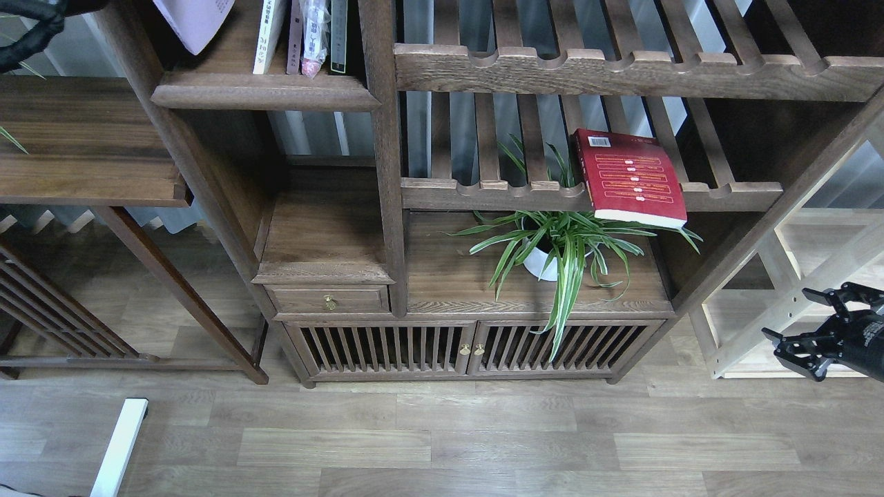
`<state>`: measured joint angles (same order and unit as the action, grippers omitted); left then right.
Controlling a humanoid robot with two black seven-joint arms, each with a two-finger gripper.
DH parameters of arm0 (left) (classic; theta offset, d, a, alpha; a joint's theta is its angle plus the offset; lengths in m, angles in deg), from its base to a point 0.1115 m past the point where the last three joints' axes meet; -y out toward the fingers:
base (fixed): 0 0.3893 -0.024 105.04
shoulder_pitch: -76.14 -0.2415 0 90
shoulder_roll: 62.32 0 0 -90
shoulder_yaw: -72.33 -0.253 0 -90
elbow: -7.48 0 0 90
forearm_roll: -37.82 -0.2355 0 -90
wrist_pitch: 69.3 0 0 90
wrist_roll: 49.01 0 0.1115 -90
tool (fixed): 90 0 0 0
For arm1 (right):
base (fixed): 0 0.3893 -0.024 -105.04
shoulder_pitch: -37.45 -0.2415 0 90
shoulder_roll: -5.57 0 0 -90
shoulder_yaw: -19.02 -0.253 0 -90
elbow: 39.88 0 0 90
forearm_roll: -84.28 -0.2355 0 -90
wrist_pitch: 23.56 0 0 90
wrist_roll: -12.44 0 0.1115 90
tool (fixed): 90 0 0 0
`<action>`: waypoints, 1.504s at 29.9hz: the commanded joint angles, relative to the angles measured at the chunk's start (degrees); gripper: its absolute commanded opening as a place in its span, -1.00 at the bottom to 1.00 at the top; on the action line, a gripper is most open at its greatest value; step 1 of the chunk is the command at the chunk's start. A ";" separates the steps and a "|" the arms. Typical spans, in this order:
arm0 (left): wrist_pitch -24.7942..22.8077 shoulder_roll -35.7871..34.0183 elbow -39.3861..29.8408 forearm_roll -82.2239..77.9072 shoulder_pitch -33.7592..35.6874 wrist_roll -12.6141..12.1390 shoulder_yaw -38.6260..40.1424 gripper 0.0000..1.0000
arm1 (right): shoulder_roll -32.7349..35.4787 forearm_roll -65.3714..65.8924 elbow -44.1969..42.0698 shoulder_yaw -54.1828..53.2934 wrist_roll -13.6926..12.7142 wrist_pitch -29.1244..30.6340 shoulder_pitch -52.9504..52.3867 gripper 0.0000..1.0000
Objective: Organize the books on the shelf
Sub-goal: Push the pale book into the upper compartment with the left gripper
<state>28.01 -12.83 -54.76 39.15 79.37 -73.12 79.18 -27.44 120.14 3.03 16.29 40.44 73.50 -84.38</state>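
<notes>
The pale book point(195, 21) hangs tilted over the left end of the shelf point(262, 90), above the board and left of the row that stands there: a white book point(266, 38), a wrapped pink item point(313, 34) and a dark spine point(338, 34). It looks to me like a thin paperback, light and a bit floppy, with a smooth cover that could slip, so I judge it wants holding near the spine or along a firm edge, not by a loose corner. The red book point(630, 178) lies flat on the slatted rack point(497, 193) to the right, its near edge past the front rail and over the plant point(563, 248). It looks thicker and stiffer, and that overhanging edge is where I would pinch it. Much is cut off: the frame's top crops the pale book and the standing row, and my left arm point(31, 31) shows only as a dark curve in the corner, its pincer out of sight, so I cannot tell what holds the book. My right pincer point(815, 324) hangs low at the right edge with its fingers spread and nothing between them. I see no yellow-green book.
</notes>
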 commanded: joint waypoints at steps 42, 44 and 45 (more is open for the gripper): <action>12.29 8.96 6.61 14.41 1.43 -2.26 -0.70 -1.00 | 0.32 0.61 0.07 0.00 0.00 0.06 0.90 0.76; 12.82 9.14 6.61 14.41 1.34 -2.26 -0.71 -1.00 | 0.32 0.53 0.07 -0.09 0.00 0.06 0.90 0.76; 13.17 9.58 6.95 14.32 1.34 -2.26 -1.05 -1.00 | 0.32 0.61 0.07 -0.09 0.00 0.06 0.90 0.76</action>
<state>40.44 -3.86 -48.15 53.57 80.82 -75.36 78.53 -27.12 120.71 3.10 16.28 40.44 73.52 -83.50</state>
